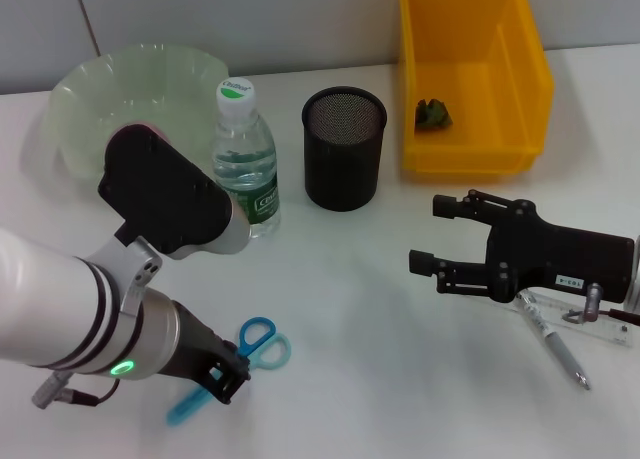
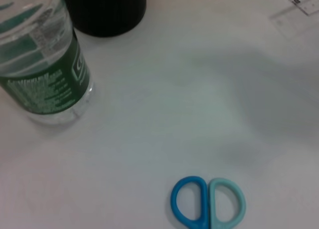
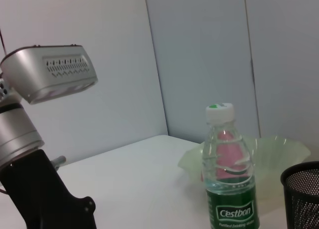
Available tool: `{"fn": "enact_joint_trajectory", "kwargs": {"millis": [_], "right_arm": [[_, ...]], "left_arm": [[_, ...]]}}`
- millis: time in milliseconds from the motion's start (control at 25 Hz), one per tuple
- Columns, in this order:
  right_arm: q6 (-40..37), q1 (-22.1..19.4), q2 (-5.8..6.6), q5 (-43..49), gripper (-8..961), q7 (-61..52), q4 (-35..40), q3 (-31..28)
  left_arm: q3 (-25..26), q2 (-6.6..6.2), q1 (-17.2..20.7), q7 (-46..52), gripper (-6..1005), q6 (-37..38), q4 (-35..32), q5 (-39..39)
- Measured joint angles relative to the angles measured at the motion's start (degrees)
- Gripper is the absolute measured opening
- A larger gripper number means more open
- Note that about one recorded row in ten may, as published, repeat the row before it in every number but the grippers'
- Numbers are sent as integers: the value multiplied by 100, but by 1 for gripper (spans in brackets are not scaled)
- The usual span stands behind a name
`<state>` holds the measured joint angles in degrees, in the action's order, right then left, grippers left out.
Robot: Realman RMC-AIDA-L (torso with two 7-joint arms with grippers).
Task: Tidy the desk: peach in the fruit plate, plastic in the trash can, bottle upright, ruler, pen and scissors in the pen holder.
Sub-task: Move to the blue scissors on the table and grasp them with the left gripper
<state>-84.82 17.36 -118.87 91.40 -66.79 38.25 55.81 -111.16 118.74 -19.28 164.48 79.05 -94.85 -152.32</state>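
Note:
The blue scissors (image 1: 262, 342) lie on the white table at the front left. My left gripper (image 1: 228, 375) is down over their blades; the left wrist view shows only their handles (image 2: 209, 202). The water bottle (image 1: 245, 159) stands upright beside the black mesh pen holder (image 1: 344, 147). A pink peach (image 1: 150, 131) lies in the pale green fruit plate (image 1: 80, 89), mostly hidden by my left arm. Crumpled green plastic (image 1: 432, 115) lies in the yellow bin (image 1: 470, 149). My right gripper (image 1: 432, 235) is open and empty, above the table left of the pen (image 1: 555, 344) and clear ruler (image 1: 590, 326).
The table (image 1: 360, 309) is bare between the two grippers. In the right wrist view the bottle (image 3: 229, 184) stands in front of the plate (image 3: 279, 154), with the pen holder (image 3: 301, 194) beside it. The left wrist view shows the bottle (image 2: 45, 74) and pen holder (image 2: 104, 9) beyond the scissors.

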Motion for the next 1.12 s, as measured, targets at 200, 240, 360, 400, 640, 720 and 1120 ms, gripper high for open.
{"fn": "enact_joint_trajectory", "kwargs": {"millis": [200, 240, 360, 400, 640, 720, 1120], "right_arm": [[-38, -5, 4, 0, 843, 10, 6, 0], [-38, -5, 4, 0, 843, 10, 6, 0], [-69, -5, 11, 0, 843, 16, 7, 0], [-69, -6, 11, 0, 843, 17, 7, 0], [-73, -6, 18, 0, 843, 64, 1, 0], [-77, -18, 18, 0, 843, 80, -1, 1], [-79, -31, 25, 0, 842, 85, 7, -54]], "left_arm": [[-119, 8, -44, -19, 234, -37, 154, -8], [-126, 8, -46, -21, 281, -45, 162, -8], [-140, 8, -52, -25, 356, -61, 196, -9], [-140, 8, -52, -25, 370, -61, 196, -9], [-149, 9, -66, -27, 412, -82, 231, -9], [-130, 9, -116, -31, 413, -114, 287, -14], [-125, 9, -313, -89, 403, -158, 564, -18]]}}
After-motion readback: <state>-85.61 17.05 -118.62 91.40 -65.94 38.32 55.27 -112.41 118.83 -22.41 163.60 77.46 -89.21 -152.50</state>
